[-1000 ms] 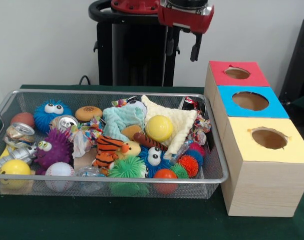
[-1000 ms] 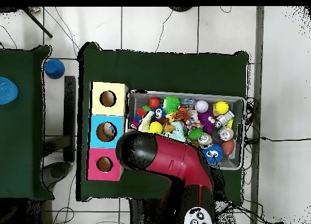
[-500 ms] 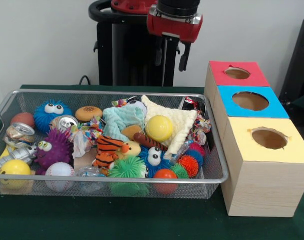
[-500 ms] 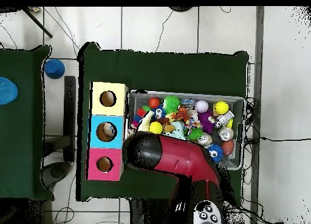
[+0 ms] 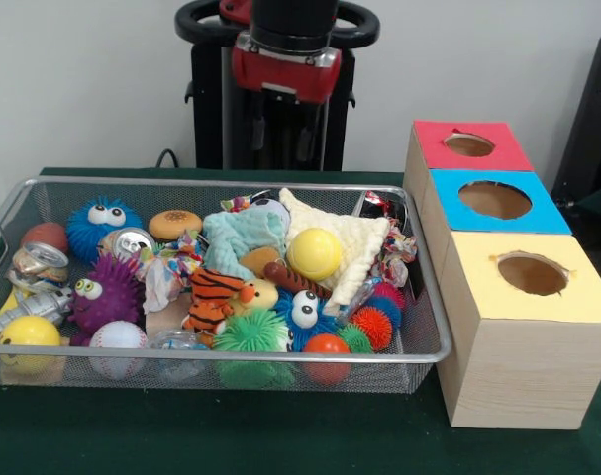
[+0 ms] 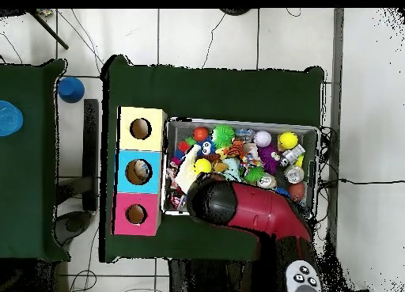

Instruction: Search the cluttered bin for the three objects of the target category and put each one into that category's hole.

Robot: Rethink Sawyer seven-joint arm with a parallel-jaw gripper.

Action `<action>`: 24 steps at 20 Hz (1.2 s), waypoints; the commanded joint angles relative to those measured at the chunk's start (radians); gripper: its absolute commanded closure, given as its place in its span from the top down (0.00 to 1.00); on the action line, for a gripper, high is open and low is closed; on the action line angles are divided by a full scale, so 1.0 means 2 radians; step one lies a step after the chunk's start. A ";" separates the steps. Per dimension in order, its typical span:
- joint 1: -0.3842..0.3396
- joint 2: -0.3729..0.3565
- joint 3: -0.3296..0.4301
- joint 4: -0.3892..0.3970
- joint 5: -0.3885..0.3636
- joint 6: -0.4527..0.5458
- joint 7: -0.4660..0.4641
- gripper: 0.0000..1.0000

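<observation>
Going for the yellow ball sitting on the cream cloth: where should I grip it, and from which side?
Take the yellow ball across its widest part, coming straight down from above. It sits on top of the cream cloth, upper half exposed, but the teal cloth crowds one side, so side approaches look blocked.

- Red box top (image 5: 468, 144), blue box top (image 5: 495, 200) and yellow box top (image 5: 531, 274) are sitting at the frame's right, over pale wood-grain sides.
- Orange-and-black striped tiger toy (image 5: 217, 292) is lying at lower centre.
- Yellow ball (image 5: 314, 253) is resting on cream cloth (image 5: 357, 243).
- Purple spiky toy (image 5: 106, 292) is showing at lower left.
</observation>
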 commanded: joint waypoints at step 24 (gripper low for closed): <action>-0.131 0.100 0.136 0.019 -0.195 -0.186 -0.009 1.00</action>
